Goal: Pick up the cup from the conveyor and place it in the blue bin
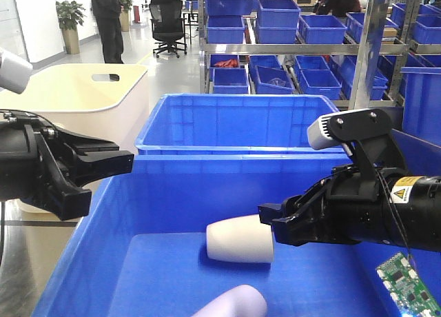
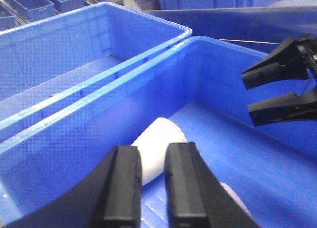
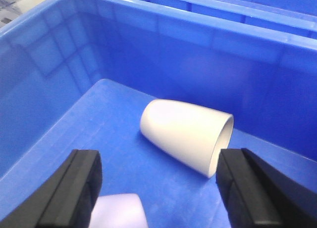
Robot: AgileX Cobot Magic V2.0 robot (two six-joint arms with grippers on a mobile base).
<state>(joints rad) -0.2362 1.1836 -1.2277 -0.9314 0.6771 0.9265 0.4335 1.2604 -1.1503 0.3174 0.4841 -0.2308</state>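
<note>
Since the white cup (image 1: 240, 242) lies on its side on the floor of the blue bin (image 1: 172, 167), by its far wall, the placing looks done. The right gripper (image 1: 275, 222) hangs open and empty just right of it. The left gripper (image 2: 149, 181), jaws slightly parted, holds nothing. A lavender cup (image 1: 231, 304) lies nearer. The conveyor is out of view.

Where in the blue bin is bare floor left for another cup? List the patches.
Blue bin: floor is bare between its left wall and the white cup, and along the far wall to the cup's right. Crowded centre, back to front: the white cup, a lavender cup, right gripper alongside.
</note>
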